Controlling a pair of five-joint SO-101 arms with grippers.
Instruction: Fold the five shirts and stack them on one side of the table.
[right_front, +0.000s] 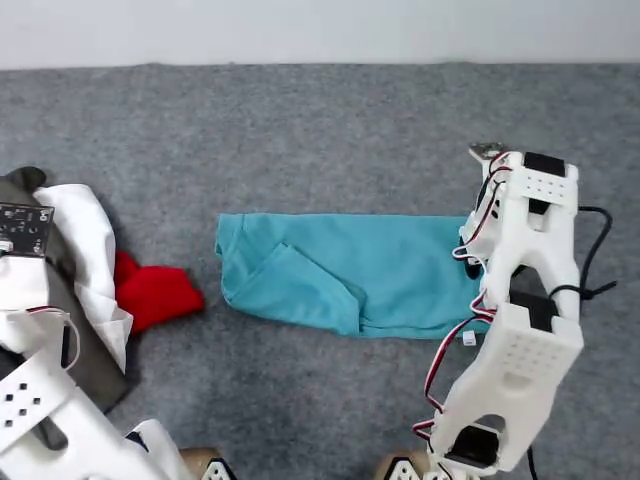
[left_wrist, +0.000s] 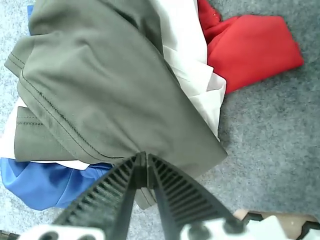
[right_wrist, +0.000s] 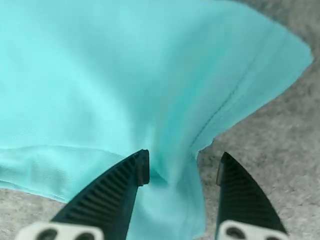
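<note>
A teal shirt (right_front: 340, 270) lies partly folded at the table's middle, one sleeve turned in. My right gripper (right_wrist: 184, 167) is open at the shirt's right edge, with a raised fold of the teal shirt (right_wrist: 125, 75) between its fingers. At the left edge lies a pile: a grey shirt (left_wrist: 100, 90) on top, a white shirt (left_wrist: 185, 55), a red shirt (left_wrist: 250, 45) and a blue shirt (left_wrist: 40, 182) beneath. My left gripper (left_wrist: 146, 161) is shut, its tips over the grey shirt's near edge. In the high view the red shirt (right_front: 155, 292) pokes out beside the white shirt (right_front: 90, 250).
The table (right_front: 300, 130) is covered in grey carpet, bare at the back and between the pile and the teal shirt. The right arm (right_front: 525, 250) stands over the teal shirt's right end; the left arm (right_front: 40, 400) covers the front left corner.
</note>
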